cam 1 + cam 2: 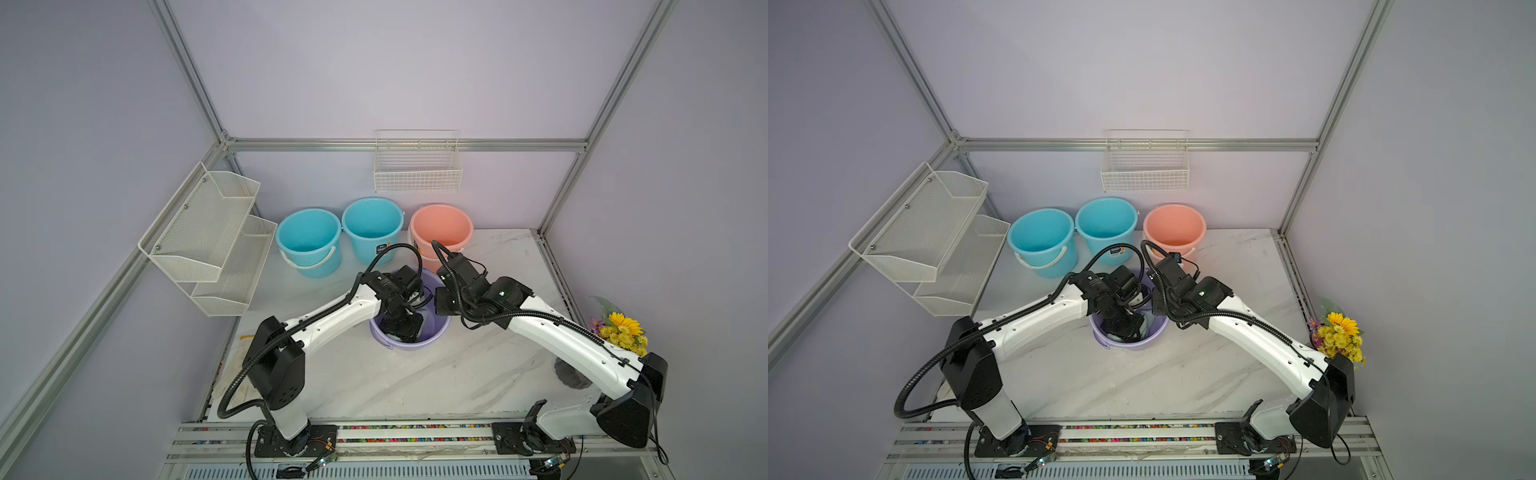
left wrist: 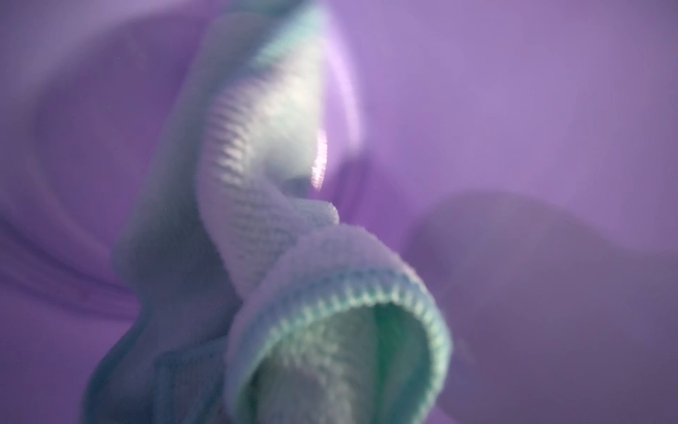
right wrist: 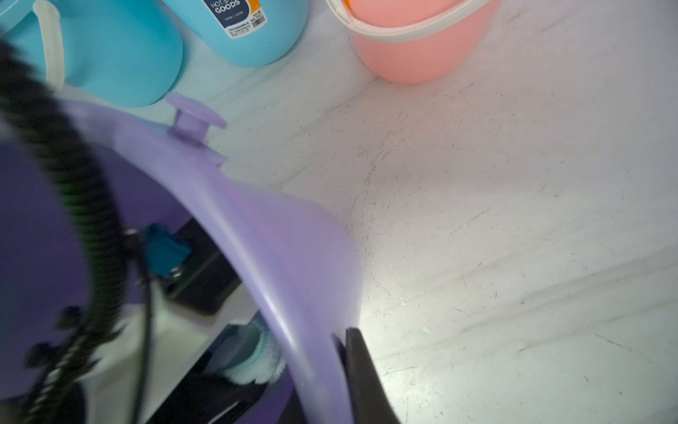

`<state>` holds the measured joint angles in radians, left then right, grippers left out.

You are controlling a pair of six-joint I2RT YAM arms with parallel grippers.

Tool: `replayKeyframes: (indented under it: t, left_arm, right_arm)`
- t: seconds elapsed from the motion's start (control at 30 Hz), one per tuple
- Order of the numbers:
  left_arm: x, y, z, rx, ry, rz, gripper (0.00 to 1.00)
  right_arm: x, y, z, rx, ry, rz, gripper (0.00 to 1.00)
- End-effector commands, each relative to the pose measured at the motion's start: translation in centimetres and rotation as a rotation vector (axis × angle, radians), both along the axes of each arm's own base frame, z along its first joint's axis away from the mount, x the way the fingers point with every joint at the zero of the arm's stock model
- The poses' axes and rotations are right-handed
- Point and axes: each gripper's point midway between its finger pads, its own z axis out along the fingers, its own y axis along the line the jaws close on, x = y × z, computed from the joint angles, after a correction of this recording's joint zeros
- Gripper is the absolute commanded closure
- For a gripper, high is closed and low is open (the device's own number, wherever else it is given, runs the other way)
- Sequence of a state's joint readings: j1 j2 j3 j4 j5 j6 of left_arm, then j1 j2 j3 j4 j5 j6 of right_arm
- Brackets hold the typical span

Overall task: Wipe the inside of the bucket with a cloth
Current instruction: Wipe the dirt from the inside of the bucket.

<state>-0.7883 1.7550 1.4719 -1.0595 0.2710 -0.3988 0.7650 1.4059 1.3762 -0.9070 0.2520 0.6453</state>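
1. Reaching down into the purple bucket (image 1: 419,345), the left gripper (image 1: 402,330) is seen clamped tight on the mint cloth (image 2: 279,235) (fingertips hidden in both top views).
2. Cloth is bunched inside the bucket, purple wall all around it.
3. Right gripper (image 1: 439,303) is set narrow on the bucket rim, with one dark finger (image 3: 361,370) pressed to the outer wall; the inner finger cannot be seen.
4. Bucket is stood upright mid-table (image 1: 415,386); two blue buckets (image 1: 309,237) and a pink bucket (image 1: 441,226) are lined up behind it.
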Motion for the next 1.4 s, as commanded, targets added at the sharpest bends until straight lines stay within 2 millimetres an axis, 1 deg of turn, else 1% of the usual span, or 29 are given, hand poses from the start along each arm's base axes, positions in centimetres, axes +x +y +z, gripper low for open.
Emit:
replayKeyframes:
  t: [0.0, 0.1, 0.17, 0.2, 0.27, 0.3, 0.4, 0.5, 0.8, 0.9, 1.0, 1.1, 1.23, 1.33, 1.37]
  left_arm:
    - [1.4, 1.3, -1.3, 0.138, -0.075, -0.028, 1.0]
    - [2.0, 0.9, -2.6, 0.159, -0.076, -0.031, 0.98]
    - [2.2, 0.7, -3.1, 0.165, -0.079, -0.037, 0.99]
    - [2.2, 0.7, -3.3, 0.168, -0.08, -0.04, 1.0]
    - [2.1, 0.8, -2.9, 0.167, -0.09, -0.051, 1.0]
    - [2.0, 0.9, -2.5, 0.162, -0.097, -0.054, 1.0]
    - [1.6, 1.1, -0.3, 0.118, -0.125, -0.06, 1.0]
    - [0.5, 1.7, 1.8, 0.099, -0.118, -0.078, 1.0]
    - [-2.1, 6.8, 7.1, 0.226, -0.138, -0.138, 1.0]
    - [-2.4, 8.0, 9.0, 0.258, -0.161, -0.141, 1.0]
    - [-2.2, 8.4, 10.1, 0.267, -0.184, -0.145, 1.0]
    - [-1.9, 8.8, 9.6, 0.309, -0.182, -0.145, 1.0]
    - [-1.3, 9.0, 7.4, 0.386, -0.152, -0.153, 1.0]
    - [-0.4, 7.8, 6.1, 0.366, -0.159, -0.151, 1.0]
    - [0.2, 7.1, 5.9, 0.345, -0.175, -0.147, 1.0]
  right_arm:
    - [1.2, 0.4, 3.5, 0.089, -0.096, -0.038, 1.0]
    - [1.2, 0.3, 3.7, 0.093, -0.1, -0.042, 1.0]
    - [1.2, 0.3, 3.7, 0.092, -0.1, -0.042, 1.0]
    - [1.2, 0.3, 3.7, 0.091, -0.101, -0.042, 1.0]
    - [1.2, 0.2, 3.9, 0.09, -0.103, -0.042, 1.0]
    - [1.2, 0.2, 3.9, 0.088, -0.104, -0.041, 1.0]
    - [1.2, 0.1, 3.8, 0.08, -0.106, -0.045, 1.0]
    - [1.2, 0.0, 3.7, 0.078, -0.104, -0.046, 1.0]
    - [1.2, 0.2, 3.6, 0.081, -0.103, -0.041, 1.0]
    - [1.2, 0.1, 3.5, 0.078, -0.104, -0.041, 1.0]
    - [1.2, 0.1, 3.5, 0.078, -0.104, -0.041, 1.0]
    - [1.2, 0.1, 3.5, 0.076, -0.103, -0.043, 1.0]
    - [1.2, 0.1, 3.5, 0.076, -0.104, -0.043, 1.0]
    - [1.3, 0.1, 3.6, 0.08, -0.105, -0.04, 1.0]
    - [1.2, 0.3, 3.7, 0.086, -0.107, -0.036, 1.0]
